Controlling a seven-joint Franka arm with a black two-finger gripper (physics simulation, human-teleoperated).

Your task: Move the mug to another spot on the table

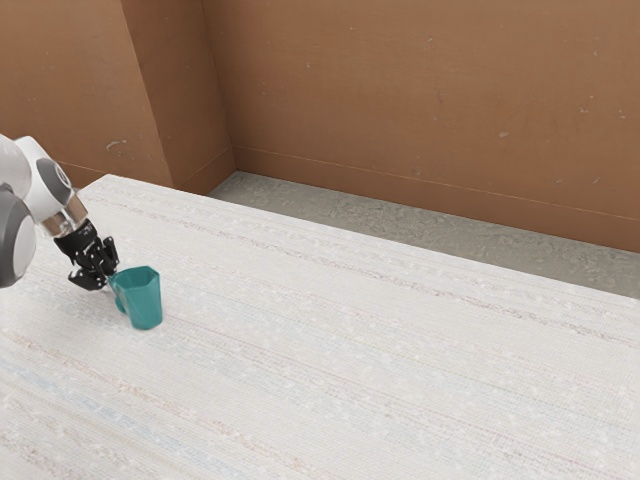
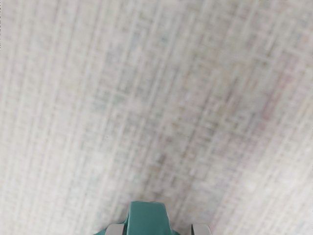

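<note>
A teal faceted mug [image 1: 140, 298] is at the exterior view's left, low over the pale table [image 1: 360, 350] and leaning a little toward the arm. My black gripper [image 1: 106, 274] reaches it from the left and is shut on the rim on the side where the handle is. In the wrist view a teal part of the mug [image 2: 148, 219] shows between two grey fingertips [image 2: 116, 229], just under the hand, with the table's woven surface beyond it.
The table stretches wide toward the exterior view's right and front. Its far edge [image 1: 330, 225] drops to a grey floor strip [image 1: 450, 230] before brown walls [image 1: 430, 90]. The arm's white and grey links [image 1: 25, 205] stand at the left edge.
</note>
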